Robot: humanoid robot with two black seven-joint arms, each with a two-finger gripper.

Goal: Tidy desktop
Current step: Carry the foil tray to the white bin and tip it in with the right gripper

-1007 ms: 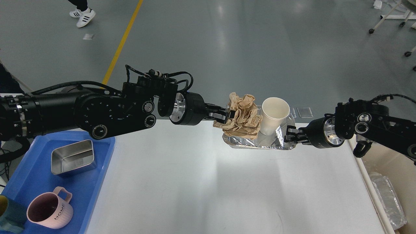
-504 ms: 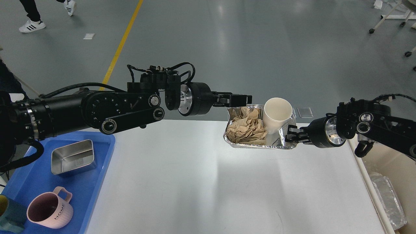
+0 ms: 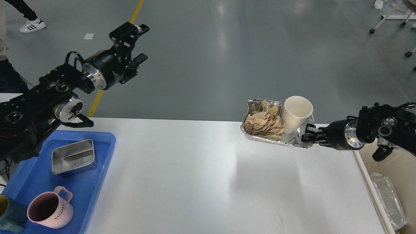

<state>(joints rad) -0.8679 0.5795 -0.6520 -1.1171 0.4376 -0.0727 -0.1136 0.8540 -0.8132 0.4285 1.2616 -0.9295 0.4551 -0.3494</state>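
The white desktop (image 3: 195, 182) fills the lower middle of the head view. My right gripper (image 3: 306, 136) is shut on the right rim of a foil tray (image 3: 260, 138) and holds it above the desktop's far right part. In the tray lie crumpled brown paper (image 3: 264, 121) and a white paper cup (image 3: 296, 112), leaning. My left gripper (image 3: 136, 44) is open and empty, raised high at the upper left, far from the tray.
A blue plastic tray (image 3: 100, 162) at the left holds a steel box (image 3: 73, 157), a pink mug (image 3: 49, 211) and a teal and yellow thing (image 3: 8, 214). A beige bin (image 3: 395, 169) with a foil container (image 3: 390, 200) stands past the right edge.
My left gripper let go of the crumpled paper into the foil tray, then pulled back up and to the left, open. My right gripper moved the foil tray to the right.
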